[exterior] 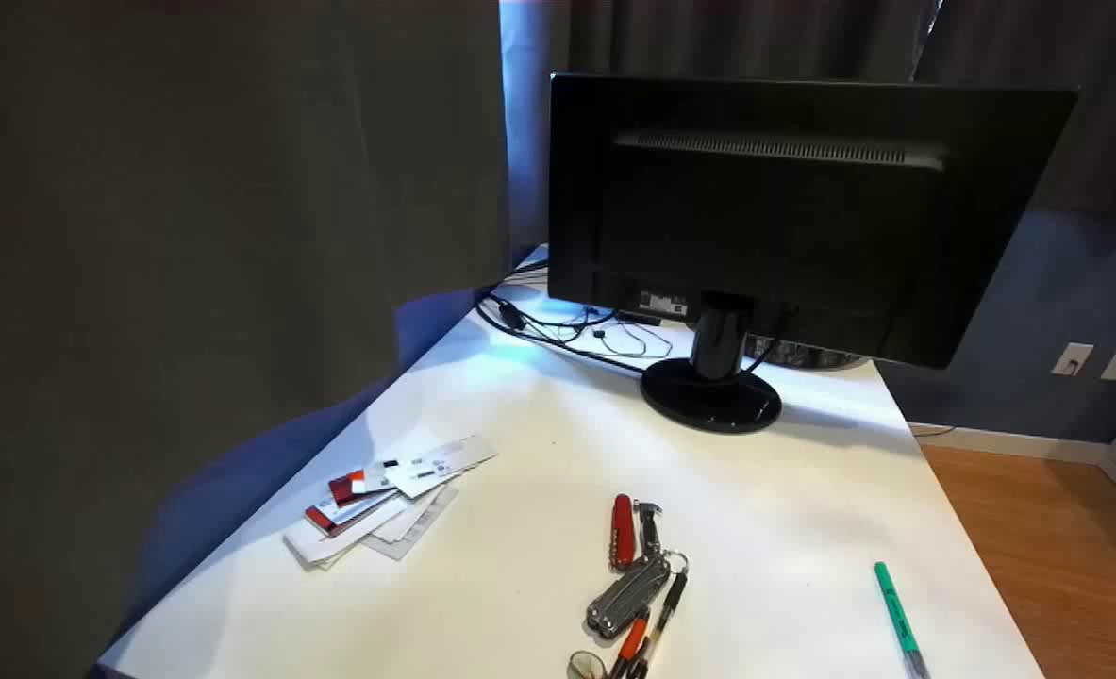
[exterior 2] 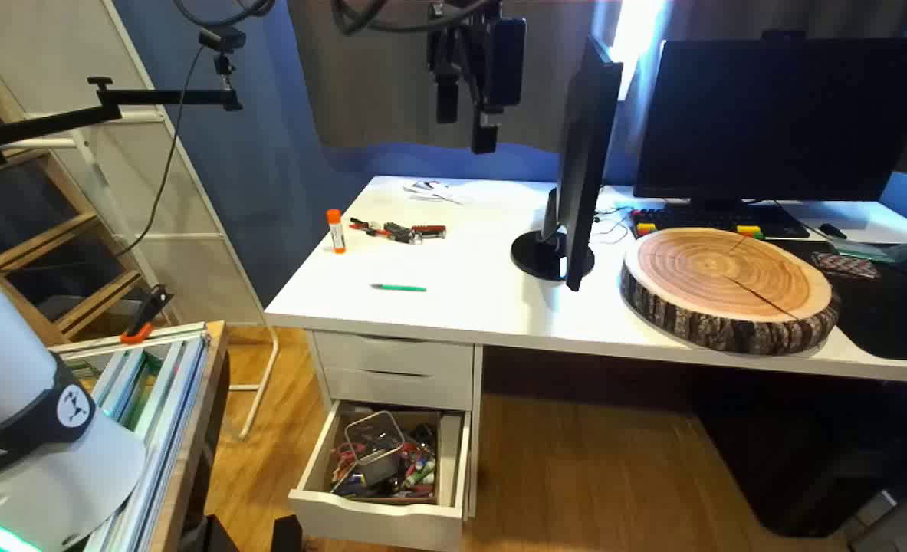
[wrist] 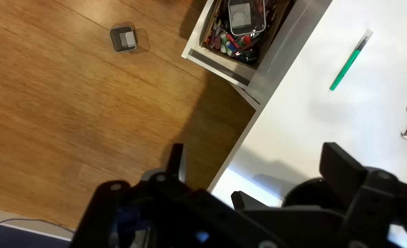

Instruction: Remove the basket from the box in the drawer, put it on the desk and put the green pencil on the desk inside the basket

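Observation:
The dark mesh basket point(exterior 2: 380, 466) lies tilted in the cardboard box point(exterior 2: 401, 500) inside the open drawer point(exterior 2: 376, 515). The wrist view also shows this basket point(wrist: 240, 16) and the drawer point(wrist: 220, 67). The green pencil point(exterior 2: 399, 287) lies on the white desk point(exterior 2: 453, 314) near its front edge. It also shows in an exterior view point(exterior: 897, 608) and in the wrist view point(wrist: 345, 69). My gripper point(exterior 2: 468, 115) is high above the desk, left of the thin monitor. In the wrist view my gripper point(wrist: 253, 151) has its fingers spread wide, with nothing between them.
A similar small mesh basket point(wrist: 118, 38) stands on the wooden floor. Metal tools and pens point(exterior: 628, 594), a pile of papers point(exterior: 388, 500) and an orange-capped glue stick point(exterior 2: 336, 231) are on the desk. A monitor point(exterior: 793, 217) and a wood slice point(exterior 2: 729, 276) stand there too.

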Action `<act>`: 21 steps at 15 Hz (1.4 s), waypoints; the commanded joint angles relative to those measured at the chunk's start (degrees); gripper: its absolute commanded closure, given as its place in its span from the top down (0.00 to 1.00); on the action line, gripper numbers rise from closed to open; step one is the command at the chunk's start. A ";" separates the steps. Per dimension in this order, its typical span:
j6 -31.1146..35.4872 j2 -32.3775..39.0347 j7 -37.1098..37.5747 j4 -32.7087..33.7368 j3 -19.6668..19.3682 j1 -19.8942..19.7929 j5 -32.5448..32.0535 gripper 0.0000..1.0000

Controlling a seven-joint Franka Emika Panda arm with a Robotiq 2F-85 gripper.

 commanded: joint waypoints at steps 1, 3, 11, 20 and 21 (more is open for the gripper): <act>-0.13 0.02 -0.02 0.10 0.15 -0.15 0.04 1.00; -0.13 0.02 -0.02 0.10 0.15 -0.15 0.04 1.00; -3.81 10.55 -9.44 2.63 -2.17 0.76 5.49 1.00; -0.28 35.11 -19.54 4.47 2.10 -0.13 14.96 1.00; 1.79 37.36 -19.91 4.63 2.72 -0.39 16.38 1.00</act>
